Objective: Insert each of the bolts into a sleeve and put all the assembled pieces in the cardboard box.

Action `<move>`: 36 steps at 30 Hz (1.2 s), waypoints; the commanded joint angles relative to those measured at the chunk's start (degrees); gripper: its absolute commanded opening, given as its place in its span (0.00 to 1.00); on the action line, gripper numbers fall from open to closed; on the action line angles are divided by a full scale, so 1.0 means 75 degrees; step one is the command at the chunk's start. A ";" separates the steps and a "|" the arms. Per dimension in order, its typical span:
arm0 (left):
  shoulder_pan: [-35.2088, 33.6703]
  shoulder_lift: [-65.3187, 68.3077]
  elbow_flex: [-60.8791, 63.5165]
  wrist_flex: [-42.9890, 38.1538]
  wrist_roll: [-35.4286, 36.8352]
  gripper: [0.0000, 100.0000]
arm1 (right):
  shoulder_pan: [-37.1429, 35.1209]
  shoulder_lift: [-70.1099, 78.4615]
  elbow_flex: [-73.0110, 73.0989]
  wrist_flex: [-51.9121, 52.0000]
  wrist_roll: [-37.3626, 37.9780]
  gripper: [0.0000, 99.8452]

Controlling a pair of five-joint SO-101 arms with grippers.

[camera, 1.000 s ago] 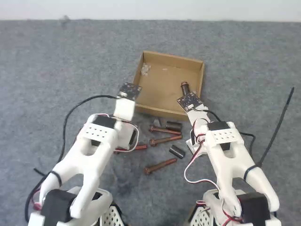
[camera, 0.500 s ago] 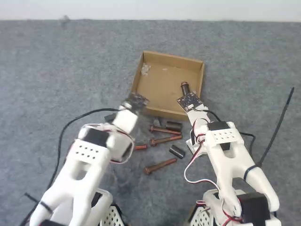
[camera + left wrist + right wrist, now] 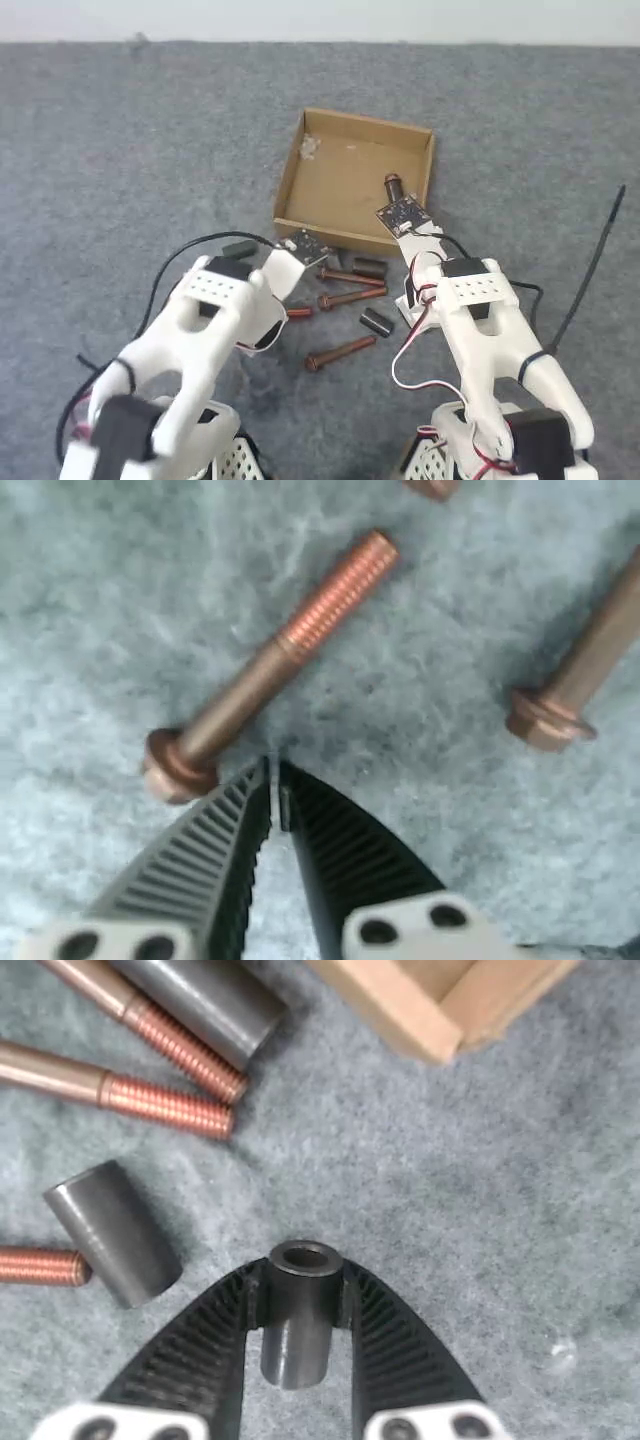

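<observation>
Two robot arms over a grey carpeted worktop (image 3: 150, 150), seen from above and from each wrist.

My right jaws (image 3: 302, 1272) are clamped on a dark sleeve (image 3: 298, 1330). It is held about midway along its length, with its open bore facing the wrist camera. From above, this sleeve is hidden under the right gripper, in front of the cardboard box (image 3: 300, 160).

My left jaws (image 3: 275, 770) are narrowed to a sliver and hold nothing. Their tips hang just beside the flanged head of a copper bolt (image 3: 280, 655), which lies flat on the worktop with its threaded end pointing away. A second bolt (image 3: 575, 680) lies near it, apart.

More bolts (image 3: 350, 296) and two loose sleeves (image 3: 377, 322) lie between the arms, in front of the box.

The step in hand, as I judge it, is picking up this bolt to feed it into the held sleeve. To do it well:

- I should spread the left jaws before going down, since they are too narrow to straddle the shank.
- I should grip the smooth part near the head, leaving the threaded end free to enter the bore.
- The right grip should be firm and steady so the bore makes a fixed target.
- A bolt tilted in the jaws would likely catch on the sleeve's rim.
</observation>
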 commanded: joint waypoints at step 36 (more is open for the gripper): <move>0.0527 -0.1078 -0.0393 -0.2274 0.5544 0.07 | -0.0041 -0.0299 -0.0047 -0.0111 0.0223 0.01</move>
